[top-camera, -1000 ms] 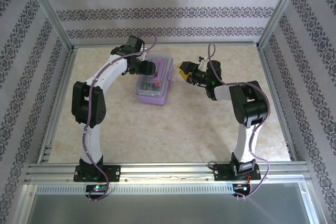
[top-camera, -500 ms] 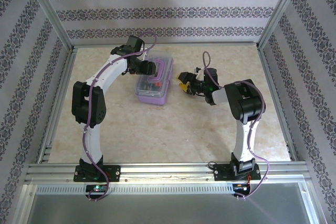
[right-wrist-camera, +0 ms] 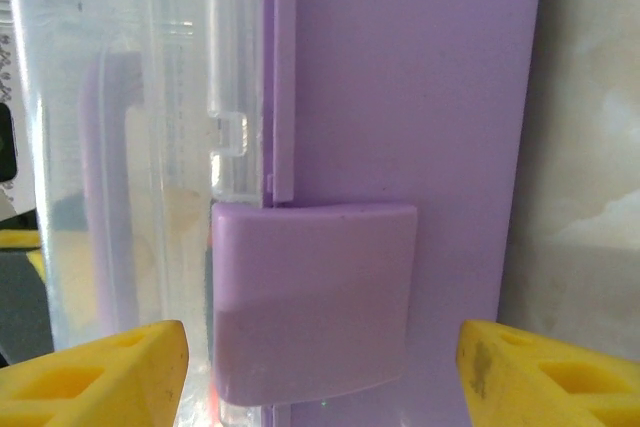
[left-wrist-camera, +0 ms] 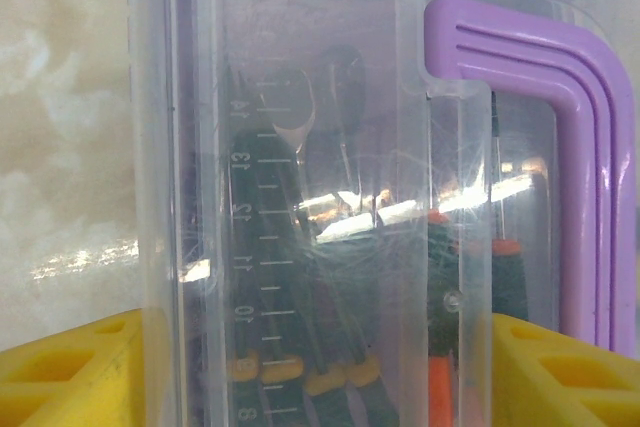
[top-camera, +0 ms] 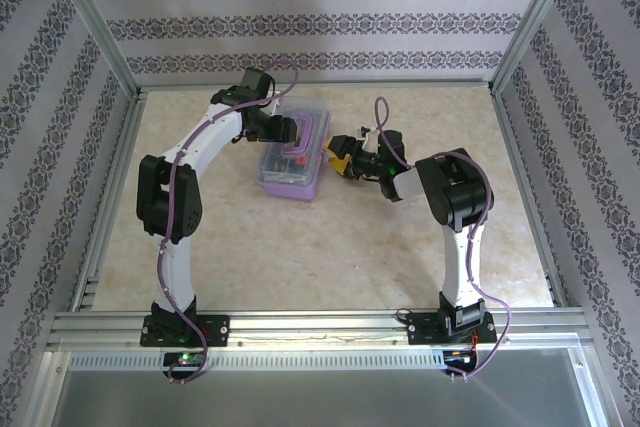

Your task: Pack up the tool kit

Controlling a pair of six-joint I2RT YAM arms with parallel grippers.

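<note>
The tool kit box (top-camera: 293, 157) is purple with a clear lid and sits mid-table toward the back. My left gripper (top-camera: 287, 130) grips its lid. In the left wrist view its yellow fingertips (left-wrist-camera: 70, 372) stand wide on either side of the clear lid (left-wrist-camera: 300, 97), beside the purple handle (left-wrist-camera: 580, 147). Tools (left-wrist-camera: 300, 367) with yellow and orange collars lie beneath the lid. My right gripper (top-camera: 338, 157) is at the box's right side, open. Its yellow fingertips (right-wrist-camera: 90, 372) flank the purple latch (right-wrist-camera: 315, 297), which lies against the purple side wall (right-wrist-camera: 420, 77).
The tabletop (top-camera: 300, 247) is beige marble, fenced by an aluminium frame (top-camera: 300, 319) and patterned walls. Bare table lies in front of the box and to its right.
My right gripper has moved lower and slightly left beside the box's right side. The left arm and the box have stayed put.
</note>
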